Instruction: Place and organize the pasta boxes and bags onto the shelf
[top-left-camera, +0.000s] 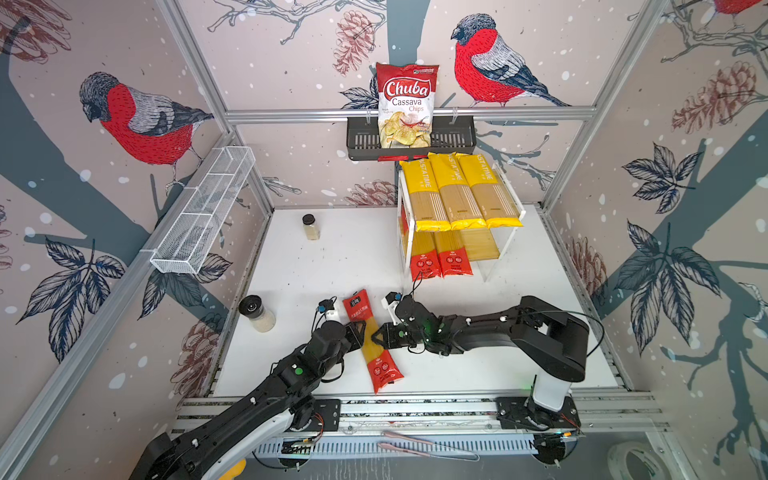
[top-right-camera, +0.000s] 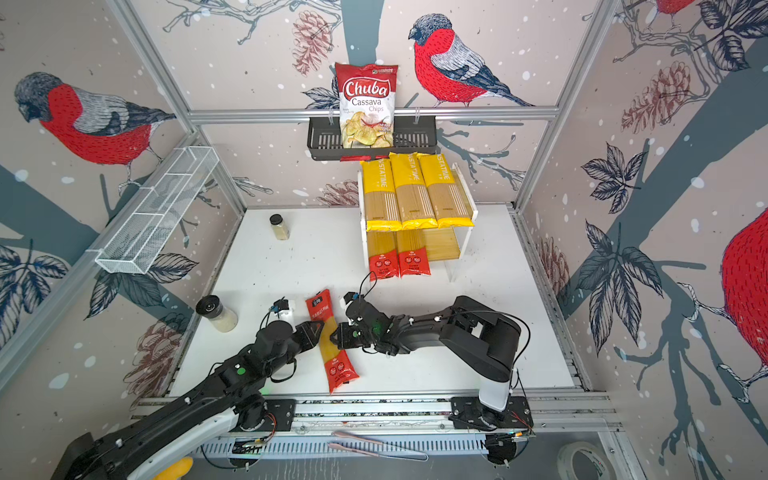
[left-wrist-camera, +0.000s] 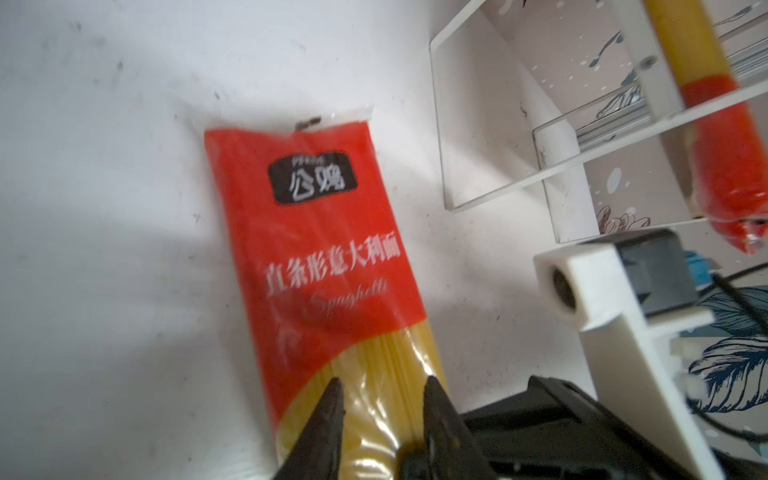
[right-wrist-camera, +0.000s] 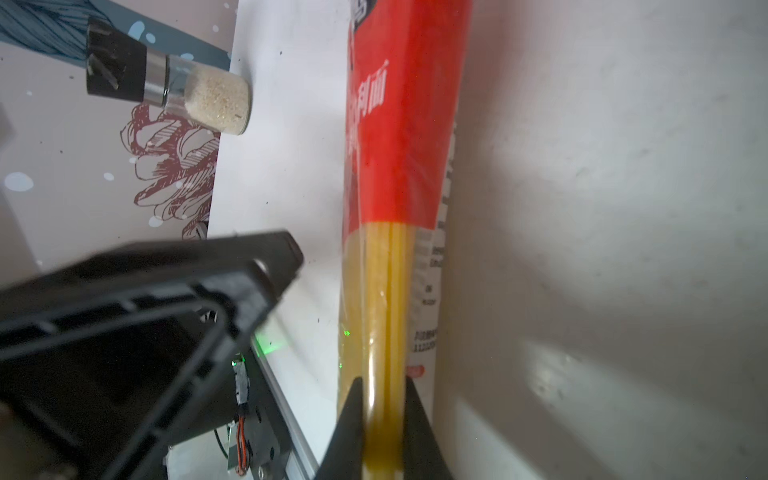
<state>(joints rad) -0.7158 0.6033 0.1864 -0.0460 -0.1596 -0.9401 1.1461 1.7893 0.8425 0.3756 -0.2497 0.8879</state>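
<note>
Spaghetti, one red pack (top-left-camera: 379, 361), lies up front on the bench (top-left-camera: 332, 257). It is pinched at its clear middle from one side, right jaws closed on it, left jaws still part open. The right arm (top-left-camera: 498, 328) stretches across before the shelf (top-left-camera: 478, 245). One shaker (top-left-camera: 257, 314) stands to the left, one jar (top-left-camera: 311, 226) farther back. Two red packs (top-left-camera: 440, 259) lie on the shelf's lower board, three yellow packs (top-left-camera: 455, 195) on top. Behind, one chips bag (top-left-camera: 406, 104) sits in the black basket (top-left-camera: 453, 139).

You've a red pack (top-left-camera: 372, 338) with a clear yellow middle, three yellow packs (top-left-camera: 457, 191), a black basket (top-left-camera: 361, 141), bird-patterned walls (top-left-camera: 137, 116)
</note>
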